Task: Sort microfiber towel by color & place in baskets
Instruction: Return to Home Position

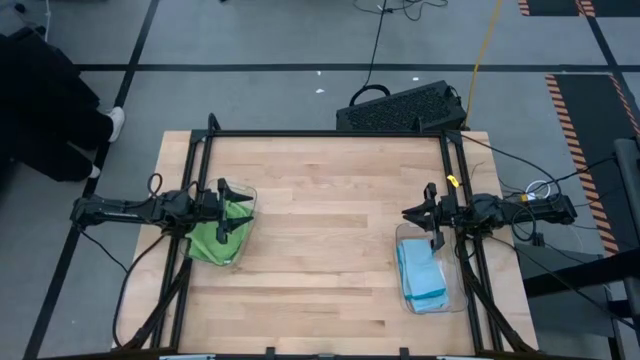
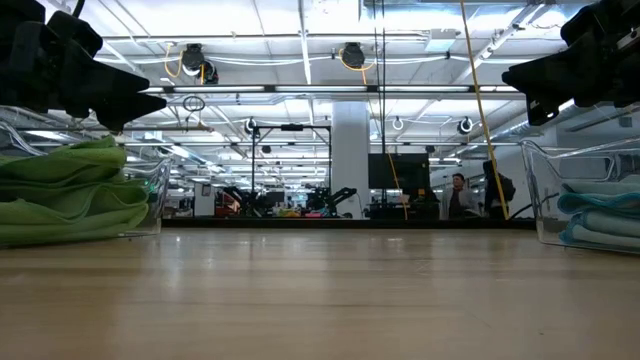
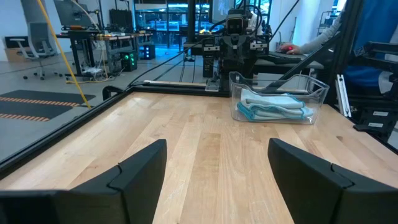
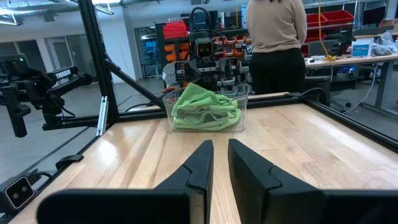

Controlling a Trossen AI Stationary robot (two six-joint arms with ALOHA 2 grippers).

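Note:
Green microfiber towels [image 1: 218, 235] lie piled in a clear basket [image 1: 246, 192] at the table's left side, also seen in the low view [image 2: 70, 190] and the right wrist view [image 4: 205, 107]. Light blue towels [image 1: 422, 275] lie folded in a second clear basket [image 1: 455, 300] at the right, also seen in the left wrist view [image 3: 277, 106]. My left gripper [image 1: 240, 208] [image 3: 217, 149] hovers level above the green basket's far part, open and holding nothing. My right gripper [image 1: 408, 214] [image 4: 219, 149] hovers level just beyond the blue basket's far end, its fingers shut to a narrow slit, with nothing between them.
A black perforated crate [image 1: 400, 108] sits past the table's far edge. Black frame rails [image 1: 330, 134] run along the far edge and both sides. Bare wood [image 1: 330, 230] lies between the baskets. A person [image 4: 277, 37] stands beyond the table's left side.

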